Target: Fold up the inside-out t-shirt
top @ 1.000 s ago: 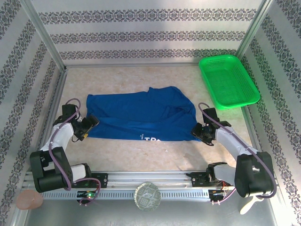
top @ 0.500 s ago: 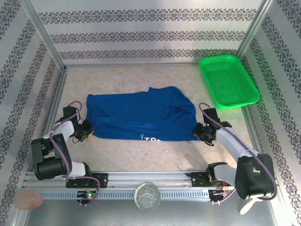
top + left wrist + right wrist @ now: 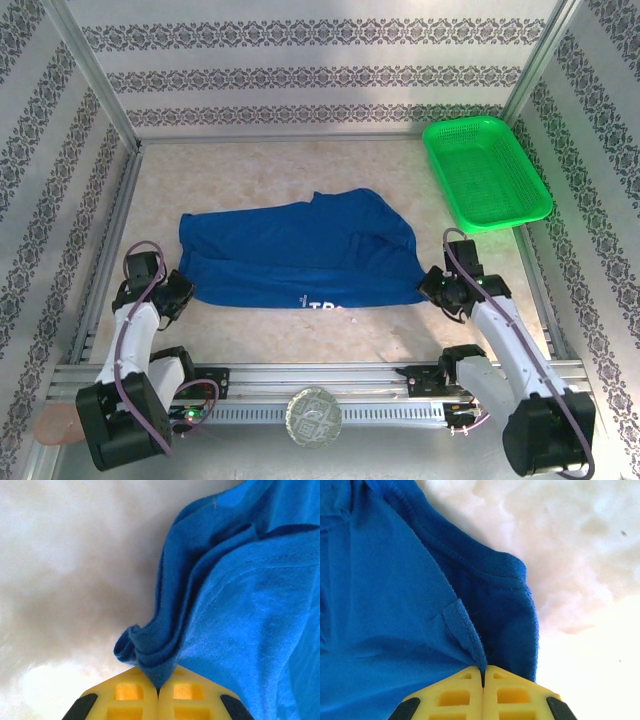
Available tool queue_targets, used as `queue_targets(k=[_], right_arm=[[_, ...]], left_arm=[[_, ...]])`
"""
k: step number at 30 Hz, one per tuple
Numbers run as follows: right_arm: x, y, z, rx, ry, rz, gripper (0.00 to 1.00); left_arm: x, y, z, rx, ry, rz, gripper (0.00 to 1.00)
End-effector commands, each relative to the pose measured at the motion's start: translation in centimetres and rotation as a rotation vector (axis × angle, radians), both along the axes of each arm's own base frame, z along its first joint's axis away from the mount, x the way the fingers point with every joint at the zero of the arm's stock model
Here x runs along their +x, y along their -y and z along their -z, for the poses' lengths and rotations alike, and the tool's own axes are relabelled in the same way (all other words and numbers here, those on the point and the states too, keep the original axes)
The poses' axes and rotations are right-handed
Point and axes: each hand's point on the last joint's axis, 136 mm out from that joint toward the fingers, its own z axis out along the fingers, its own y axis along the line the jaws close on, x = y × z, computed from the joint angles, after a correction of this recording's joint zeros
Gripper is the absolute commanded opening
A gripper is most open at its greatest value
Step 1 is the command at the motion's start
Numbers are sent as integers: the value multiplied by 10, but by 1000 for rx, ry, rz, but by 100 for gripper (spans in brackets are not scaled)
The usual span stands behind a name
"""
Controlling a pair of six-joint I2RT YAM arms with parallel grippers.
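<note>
The inside-out t-shirt [image 3: 300, 250] lies spread and a little rumpled on the counter [image 3: 260, 170] between your two claws. Its near edge, the one with the white mark, runs from one claw to the other.

Your left claw [image 3: 180, 292] is clenched on the near left corner. In the left wrist view the cloth bunches into a thick roll right at the shut yellow tips, then fans out ahead and to the right of them. Your right claw [image 3: 435, 285] is clenched on the near right corner, with a seamed edge pinched at its tips and the cloth spreading ahead and to its left.

To fold well from here, I judge you should raise both corners together and level, so the near edge hangs straight between the claws. Then carry it forward over the far edge. The left grip looks to hold several layers, so watch that the roll does not slip. Do not drag the claws apart.

Count: one t-shirt, two claws, and one green basket [image 3: 487, 170], which sits well ahead and to the right of the right claw, apart from the cloth.
</note>
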Motion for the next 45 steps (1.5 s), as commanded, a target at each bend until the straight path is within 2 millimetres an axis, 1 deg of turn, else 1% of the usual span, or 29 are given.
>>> queue_targets(k=[1, 3, 6, 7, 8, 9, 10, 11, 12, 14, 15, 16, 17, 18, 19, 20, 23, 26, 29, 31, 34, 36, 37, 39, 40, 41, 42, 45], right_arm=[[-32, 13, 12, -20, -91, 99, 0], [-41, 14, 13, -10, -91, 130, 0], [-51, 16, 14, -3, -99, 166, 0], [-53, 17, 13, -7, -98, 175, 6], [-54, 19, 9, -14, -86, 183, 27], [-52, 21, 4, -21, -65, 190, 39], [-50, 22, -2, -26, -44, 190, 45], [-44, 23, -11, -34, -13, 181, 49], [-37, 23, -20, -40, 18, 164, 49], [-19, 19, -34, -44, 62, 110, 49], [-7, 14, -41, -35, 90, 69, 49], [4, 10, -45, -30, 102, 37, 48], [17, 3, -49, -16, 117, -5, 48], [29, -2, -50, -2, 113, -40, 48], [39, -6, -48, 3, 98, -62, 48], [53, -12, -46, 18, 97, -90, 48], [81, -27, -33, 60, 57, -132, 49], [101, -37, -18, 88, 30, -140, 51], [113, -47, -4, 113, 4, -140, 51], [118, -50, 5, 111, -12, -135, 52], [124, -52, 16, 109, -28, -124, 50], [128, -51, 20, 104, -33, -120, 46], [129, -51, 23, 102, -38, -119, 41], [134, -52, 24, 103, -39, -118, 27], [137, -52, 24, 105, -37, -118, 17], [140, -53, 23, 110, -35, -120, 6], [144, -55, 21, 116, -30, -124, 0], [155, -57, 12, 125, -7, -123, 0]], left_arm=[[-21, -9, 0, 20, -50, -106, 0], [-27, -12, -5, 40, -43, -131, 0], [-27, -12, -7, 29, -36, -152, 0], [-25, -12, -8, 23, -29, -150, 10], [-23, -12, -11, 23, -22, -150, 28], [-20, -14, -16, 35, -7, -146, 42], [-17, -16, -22, 49, 4, -138, 50], [-15, -20, -30, 75, 13, -132, 60], [-13, -24, -38, 101, 20, -126, 69], [-6, -29, -56, 147, 52, -98, 78], [-1, -29, -65, 156, 75, -76, 81], [6, -28, -72, 159, 99, -51, 81], [15, -25, -80, 149, 137, -18, 83], [24, -22, -86, 127, 163, 10, 85], [34, -16, -91, 98, 193, 45, 86], [45, -10, -95, 63, 215, 84, 90], [70, 9, -103, 24, 232, 218, 100], [88, 29, -101, 10, 201, 327, 100], [100, 43, -94, 17, 173, 388, 100], [104, 49, -88, 13, 158, 405, 100], [106, 53, -79, 7, 139, 410, 100], [105, 54, -74, 6, 133, 406, 100], [104, 54, -73, 5, 131, 405, 100], [104, 54, -71, 5, 131, 402, 100], [103, 54, -69, 5, 127, 401, 100], [103, 54, -68, 6, 127, 402, 100], [103, 54, -68, 4, 128, 402, 100], [103, 54, -65, 1, 122, 403, 100]])
